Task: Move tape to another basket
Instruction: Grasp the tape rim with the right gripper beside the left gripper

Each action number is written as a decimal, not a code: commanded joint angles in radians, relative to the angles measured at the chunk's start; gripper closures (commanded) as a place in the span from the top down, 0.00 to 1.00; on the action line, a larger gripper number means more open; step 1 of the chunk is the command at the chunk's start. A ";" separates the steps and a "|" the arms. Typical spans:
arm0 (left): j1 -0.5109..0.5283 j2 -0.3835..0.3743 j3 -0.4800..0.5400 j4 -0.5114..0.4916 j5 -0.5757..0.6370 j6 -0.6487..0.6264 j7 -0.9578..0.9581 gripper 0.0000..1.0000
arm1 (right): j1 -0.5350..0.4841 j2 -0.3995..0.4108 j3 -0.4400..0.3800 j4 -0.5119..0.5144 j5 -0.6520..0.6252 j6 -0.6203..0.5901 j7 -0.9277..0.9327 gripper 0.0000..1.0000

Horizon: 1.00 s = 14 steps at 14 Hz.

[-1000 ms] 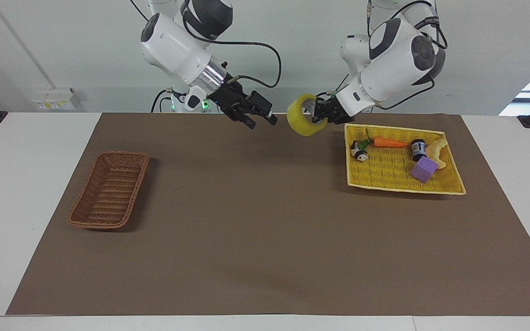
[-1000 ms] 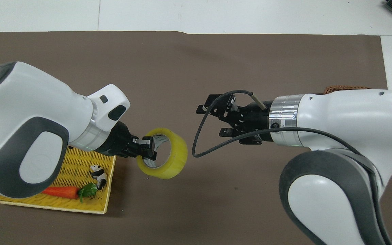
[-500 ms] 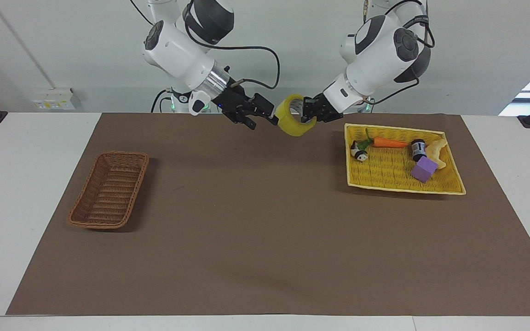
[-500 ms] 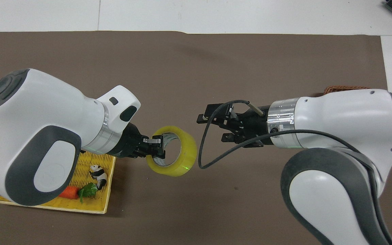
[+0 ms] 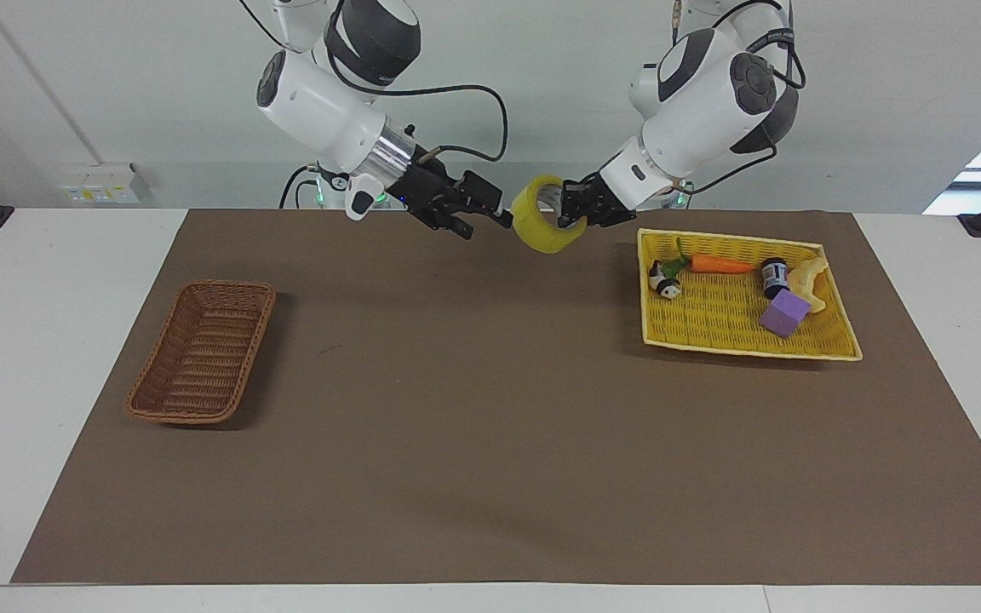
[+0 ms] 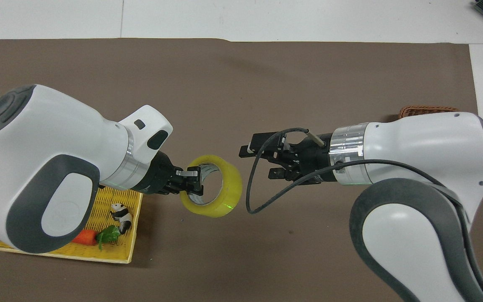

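Note:
The tape, a thick yellow translucent roll, hangs in the air over the brown mat between the two arms. My left gripper is shut on the roll's wall, with one finger inside the ring. My right gripper is open and points at the tape from the right arm's end, its fingertips just short of the roll. From above, the right gripper holds nothing. The brown wicker basket lies on the mat toward the right arm's end; in the overhead view only the basket's rim shows past the right arm.
A flat yellow woven tray lies toward the left arm's end. It holds a carrot, a panda figure, a small dark bottle and a purple cube. The left arm covers most of the tray from above.
The left gripper carried the tape a little way toward the middle, then held still. The right gripper moved closer to the roll, still open.

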State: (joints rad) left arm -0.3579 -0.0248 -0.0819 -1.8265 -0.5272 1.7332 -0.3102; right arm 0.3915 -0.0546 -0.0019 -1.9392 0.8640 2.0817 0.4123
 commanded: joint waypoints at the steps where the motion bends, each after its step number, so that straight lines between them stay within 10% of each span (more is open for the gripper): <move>1: -0.009 -0.040 0.010 -0.039 -0.019 0.022 -0.009 0.00 | 0.016 -0.039 0.002 -0.055 0.041 0.005 -0.061 1.00; 14: -0.052 -0.040 0.007 -0.040 -0.019 0.072 -0.023 0.00 | 0.078 -0.047 0.003 -0.078 0.063 0.005 -0.029 0.98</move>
State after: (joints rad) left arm -0.3789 -0.0250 -0.0903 -1.8271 -0.5272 1.7717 -0.3163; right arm 0.4558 -0.0703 0.0017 -1.9813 0.9152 2.0816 0.3903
